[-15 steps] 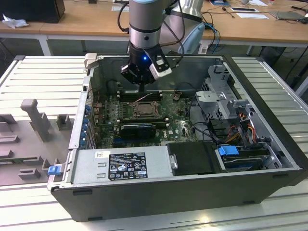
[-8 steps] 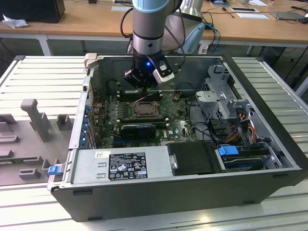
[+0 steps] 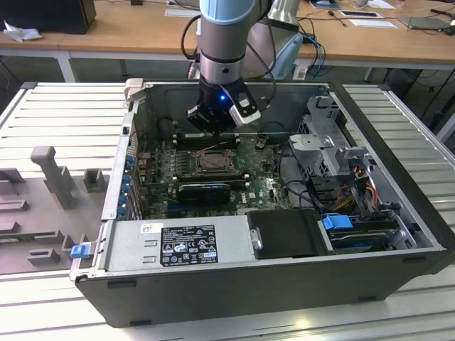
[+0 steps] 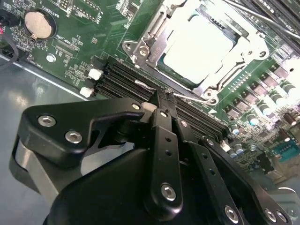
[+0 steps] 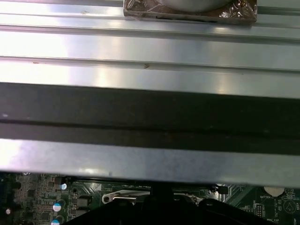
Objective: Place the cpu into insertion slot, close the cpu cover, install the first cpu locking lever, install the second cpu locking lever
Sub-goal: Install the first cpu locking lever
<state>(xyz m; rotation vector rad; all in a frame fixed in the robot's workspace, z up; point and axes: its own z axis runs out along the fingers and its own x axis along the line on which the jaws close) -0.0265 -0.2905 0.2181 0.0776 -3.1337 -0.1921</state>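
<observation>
gripper (image 4: 164,101): black fingers closed together, tips meeting at the thin wire locking lever (image 4: 190,97) by the near edge of the socket; whether they actually pinch the wire or just touch it, can't tell
arm: in the exterior view the gripper (image 3: 215,128) is down inside the open computer case (image 3: 398,270), just behind the socket, over the memory slots (image 4: 124,79)
cpu (image 4: 199,44): pale silvery face, lying flat in the insertion slot (image 4: 161,58)
cpu cover (image 4: 243,51): silver frame down flat around the chip, chip face showing through the cut-out
insertion slot, exterior view (image 3: 213,162): mid motherboard (image 3: 160,160), dark square with metal frame
locking lever: wire runs along the socket edge next to the memory slots, bent end sits at the fingertips
coin cell battery (image 4: 37,24): on the green board, well apart from the socket
first wrist view: case wall (image 5: 150,117) and ribbed table surface (image 5: 150,42) behind it, strip of green board (image 5: 37,197) below
table (image 3: 64,121): ribbed aluminium, grey fixture blocks (image 3: 53,174) at the exterior view's left of the case
</observation>
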